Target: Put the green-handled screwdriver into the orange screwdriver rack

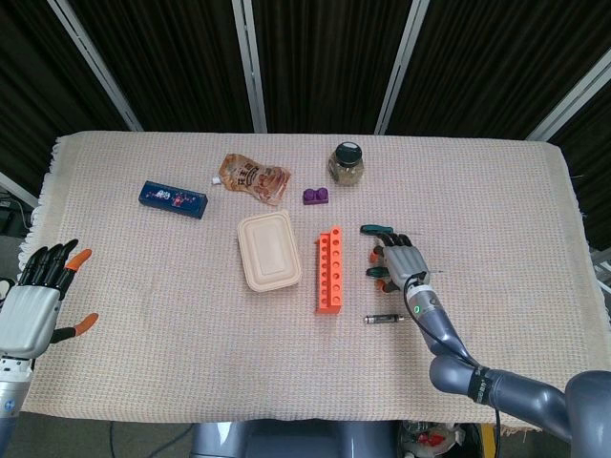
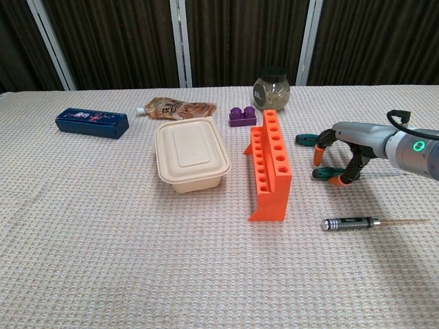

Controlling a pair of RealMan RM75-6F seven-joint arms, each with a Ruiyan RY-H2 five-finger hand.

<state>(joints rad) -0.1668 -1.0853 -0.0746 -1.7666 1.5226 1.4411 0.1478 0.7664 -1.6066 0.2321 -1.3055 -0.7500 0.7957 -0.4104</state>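
Fingers [image 2: 335,179] touch a green-handled screwdriver [image 2: 324,173] beside the orange rack [image 2: 271,166].

A coarse, waffle-woven beige cloth [image 2: 103,240] covers the surface, matt, with a frayed fringe at its edge. The rack [image 2: 271,164] looks like smooth matt orange plastic. The lidded box [image 2: 190,152] is cream plastic with a dull sheen. The jar [image 2: 270,88] seems clear glass under a dark lid. The pouch [image 2: 178,108] is crinkled glossy foil. The black screwdriver [image 2: 350,223] has a knurled metal handle. The right robot hand [image 2: 350,144] shows smooth grey metal-look shells and orange rubbery fingertips [image 2: 318,157].
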